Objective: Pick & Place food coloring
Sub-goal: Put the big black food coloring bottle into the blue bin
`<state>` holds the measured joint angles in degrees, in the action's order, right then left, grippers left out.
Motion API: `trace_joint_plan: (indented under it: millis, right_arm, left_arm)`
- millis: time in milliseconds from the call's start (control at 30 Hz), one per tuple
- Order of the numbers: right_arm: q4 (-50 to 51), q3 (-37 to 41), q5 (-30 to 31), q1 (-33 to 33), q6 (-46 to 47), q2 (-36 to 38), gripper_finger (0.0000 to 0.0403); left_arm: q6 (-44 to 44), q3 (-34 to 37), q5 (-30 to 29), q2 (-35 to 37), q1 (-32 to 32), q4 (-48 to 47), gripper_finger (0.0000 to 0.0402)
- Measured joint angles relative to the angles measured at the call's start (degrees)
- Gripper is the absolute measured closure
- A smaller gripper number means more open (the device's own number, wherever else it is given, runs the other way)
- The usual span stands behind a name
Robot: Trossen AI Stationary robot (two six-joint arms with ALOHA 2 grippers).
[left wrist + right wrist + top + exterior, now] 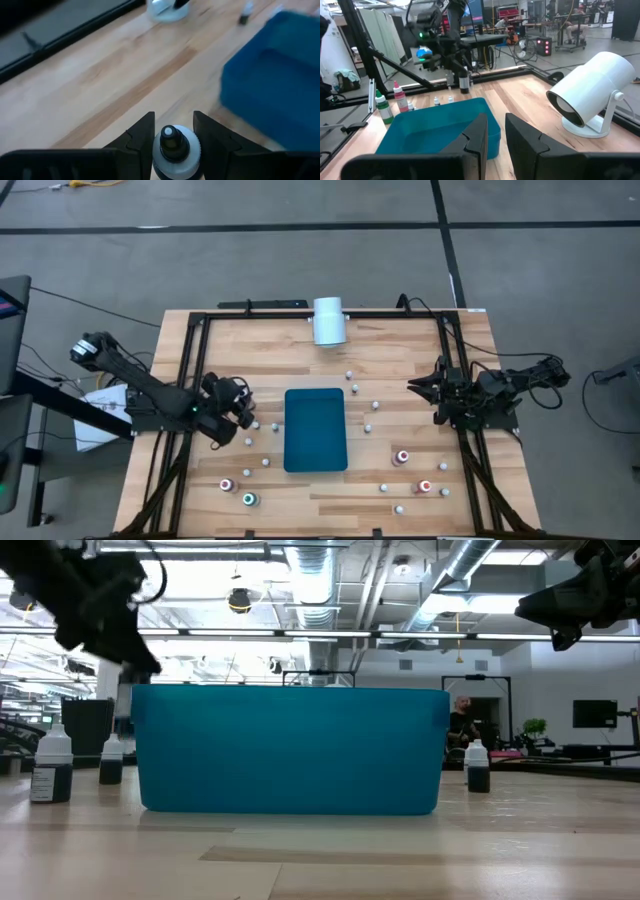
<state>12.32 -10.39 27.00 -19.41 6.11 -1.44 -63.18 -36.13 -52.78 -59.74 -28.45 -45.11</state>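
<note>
Food coloring bottles (401, 457) stand scattered on the wooden table (400, 350) around the teal tray (315, 429), which lies between the two claws; the white cylinder (328, 320) rests at the far edge. The left gripper (172, 131), just beside the tray's left side, grasps one small dark bottle (174, 150) between its fingers. The right gripper (492, 131) hovers at the table's right edge, its fingers slightly parted and empty.

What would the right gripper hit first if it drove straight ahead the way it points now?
Probably the left arm: the right gripper aims almost level above the tray, fingers slightly apart and empty. Depth is unclear.
</note>
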Motion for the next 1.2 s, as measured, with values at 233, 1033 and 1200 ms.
trace_joint_plan:
  millis: [233,1033,1200]
  right_arm:
    - [-0.01,0.0,-0.02,0.01,0.0,0.01,0.0344]
    - [-0.01,0.0,-0.02,-0.01,-0.02,0.0,0.0344]
    - [0.02,0.0,-0.02,-0.01,-0.03,0.01,0.0344]
  left_arm:
    - [8.29,-8.96,-0.48,2.04,1.65,-3.95,0.0295]
    - [25.7,-24.97,-1.65,2.01,5.49,-5.1,0.0295]
    - [24.53,-24.93,1.19,2.01,5.46,-4.68,0.0295]
